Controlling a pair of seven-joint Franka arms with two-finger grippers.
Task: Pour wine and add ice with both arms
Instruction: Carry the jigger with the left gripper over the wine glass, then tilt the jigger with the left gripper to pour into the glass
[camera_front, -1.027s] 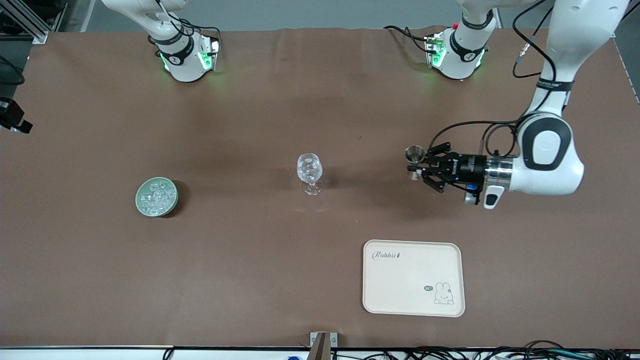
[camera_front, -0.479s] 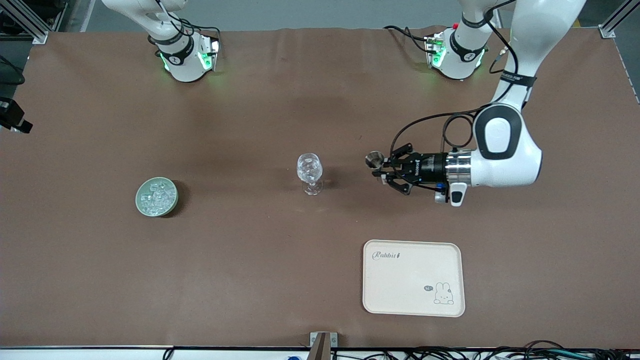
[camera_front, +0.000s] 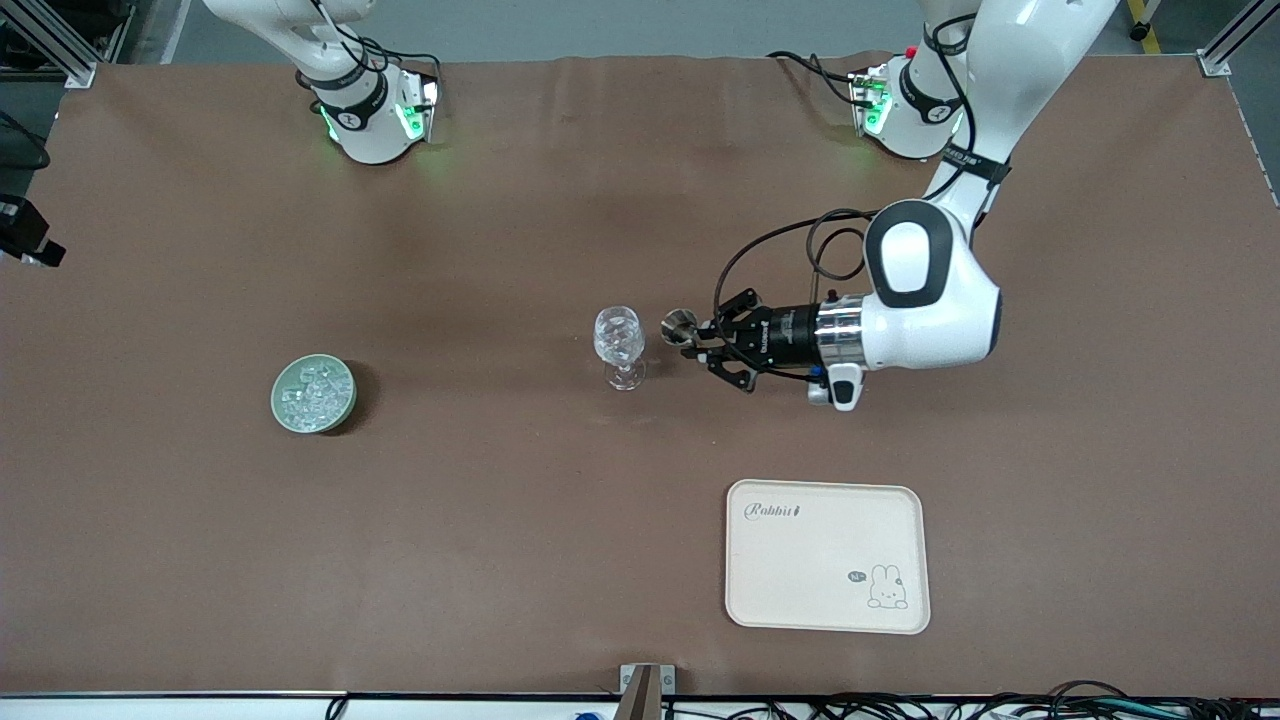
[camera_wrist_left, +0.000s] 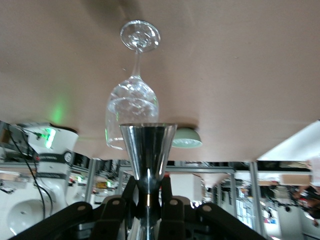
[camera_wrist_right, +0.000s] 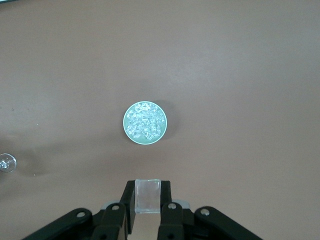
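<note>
Left gripper (camera_front: 702, 342), clenched on small silver hourglass measure (camera_front: 679, 325), has swung across to three o'clock of clear faceted stemmed glass (camera_front: 619, 345). Centre lip over bowl, tip slowly. Right gripper (camera_wrist_right: 148, 210), high above pale green dish (camera_wrist_right: 144, 122) of ice cubes (camera_wrist_right: 144, 121), waits, clamping a clear cube (camera_wrist_right: 147, 196).

The right arm (camera_front: 300, 40) is cut off by the front view's top edge, its jaws partly seen at the left edge.

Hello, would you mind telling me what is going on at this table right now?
The left gripper is shut on a small shiny silver hourglass-shaped measure, held upright just beside the clear faceted stemmed glass at mid-table; nothing is poured yet. The right gripper hangs high over the pale green round dish of small clear ice cubes, shut on a clear block. A cream rabbit-print tray lies nearer the front camera.
</note>
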